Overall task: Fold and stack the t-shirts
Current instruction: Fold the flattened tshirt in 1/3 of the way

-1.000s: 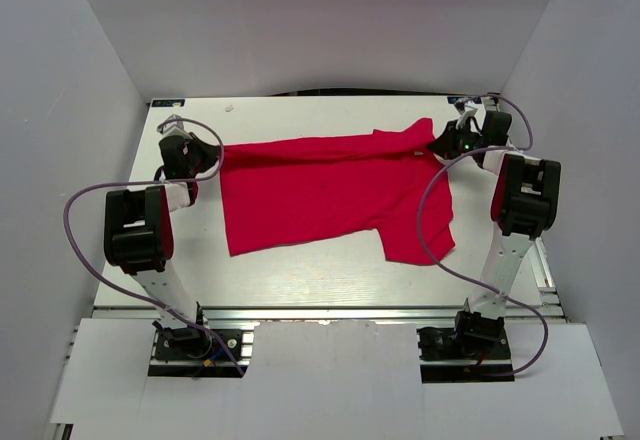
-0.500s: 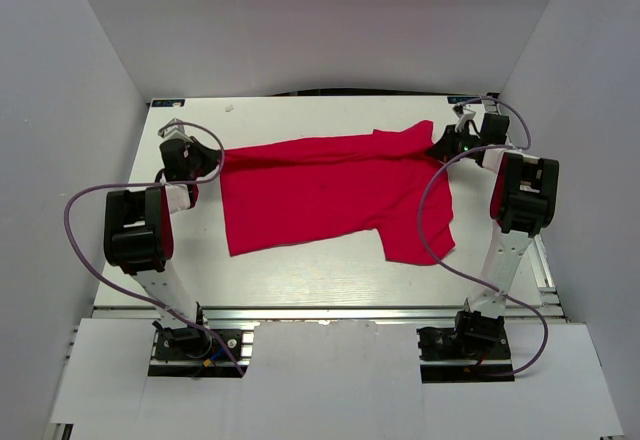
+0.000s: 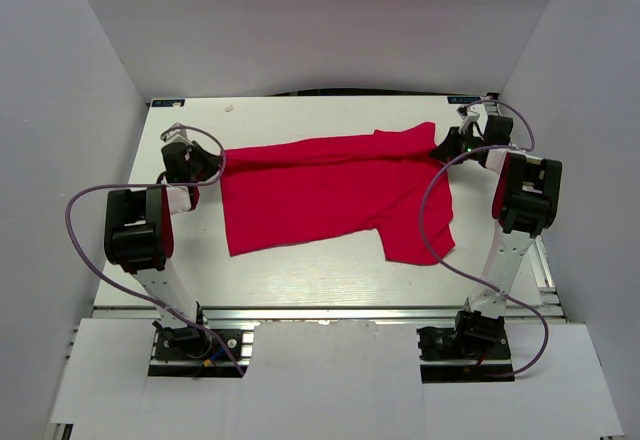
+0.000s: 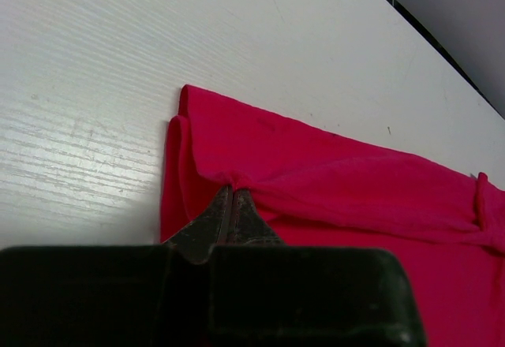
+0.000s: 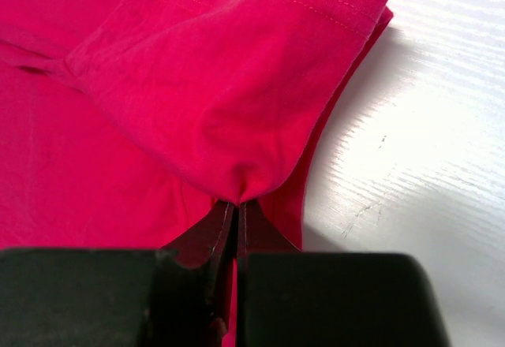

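On table (image 3: 300, 270) centre: red t-shirt (image 3: 320, 195) lies spread, unfolded | left gripper (image 4: 231, 199) clamped on its edge | right gripper (image 5: 237, 207) pinching probably a sleeve | folds, stacking all remain.

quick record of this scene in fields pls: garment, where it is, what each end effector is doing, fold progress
garment: one red t-shirt
place: spread out on the white table between the two arms
left end effector: shut, pinching the shirt's left edge
right end effector: shut, pinching cloth at the shirt's far right corner
cloth at the grips: pulled up into a small peak at each pinch
fold progress: no finished fold, no stack in view
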Robot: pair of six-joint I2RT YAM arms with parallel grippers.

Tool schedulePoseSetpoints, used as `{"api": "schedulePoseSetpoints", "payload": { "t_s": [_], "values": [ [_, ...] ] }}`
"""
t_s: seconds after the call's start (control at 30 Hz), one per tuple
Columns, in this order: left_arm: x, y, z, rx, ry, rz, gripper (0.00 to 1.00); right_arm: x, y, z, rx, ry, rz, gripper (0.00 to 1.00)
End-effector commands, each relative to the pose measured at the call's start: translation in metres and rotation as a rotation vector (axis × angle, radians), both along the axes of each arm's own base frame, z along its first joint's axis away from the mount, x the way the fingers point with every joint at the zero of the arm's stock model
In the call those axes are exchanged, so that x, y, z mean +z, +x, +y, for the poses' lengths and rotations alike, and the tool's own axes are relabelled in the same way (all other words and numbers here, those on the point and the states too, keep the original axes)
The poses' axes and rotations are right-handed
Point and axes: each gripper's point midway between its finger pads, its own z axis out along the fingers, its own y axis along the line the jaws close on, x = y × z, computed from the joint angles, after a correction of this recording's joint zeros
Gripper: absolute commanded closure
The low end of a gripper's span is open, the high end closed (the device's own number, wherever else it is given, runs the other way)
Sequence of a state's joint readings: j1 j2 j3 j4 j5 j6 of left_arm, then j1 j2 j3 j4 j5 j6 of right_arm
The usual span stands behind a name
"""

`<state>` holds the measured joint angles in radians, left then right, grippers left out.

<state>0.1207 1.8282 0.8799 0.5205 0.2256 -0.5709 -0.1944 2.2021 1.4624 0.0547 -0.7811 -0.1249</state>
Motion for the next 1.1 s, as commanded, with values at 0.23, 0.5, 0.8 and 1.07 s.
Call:
{"api": "schedulePoseSetpoints", "payload": {
  "t_s": [0.23,0.5,0.8,1.07],
  "values": [
    [0.002,0.006,0.004,-0.012,0.026,0.004,1.0,0.0,-0.002,-0.003,-0.014,0.009,0.035,1.0],
    [-0.001,0.003,0.003,-0.02,0.02,0.024,0.95,-0.005,-0.004,-0.007,-0.035,-0.004,0.079,1.0],
    [-0.005,0.001,0.004,-0.014,0.028,0.088,0.61,-0.002,-0.004,-0.01,-0.038,-0.02,0.089,0.83],
    [0.022,-0.003,0.023,0.073,0.092,0.073,0.29,0.026,-0.001,-0.018,-0.04,-0.032,0.037,0.56]
  ]
}}
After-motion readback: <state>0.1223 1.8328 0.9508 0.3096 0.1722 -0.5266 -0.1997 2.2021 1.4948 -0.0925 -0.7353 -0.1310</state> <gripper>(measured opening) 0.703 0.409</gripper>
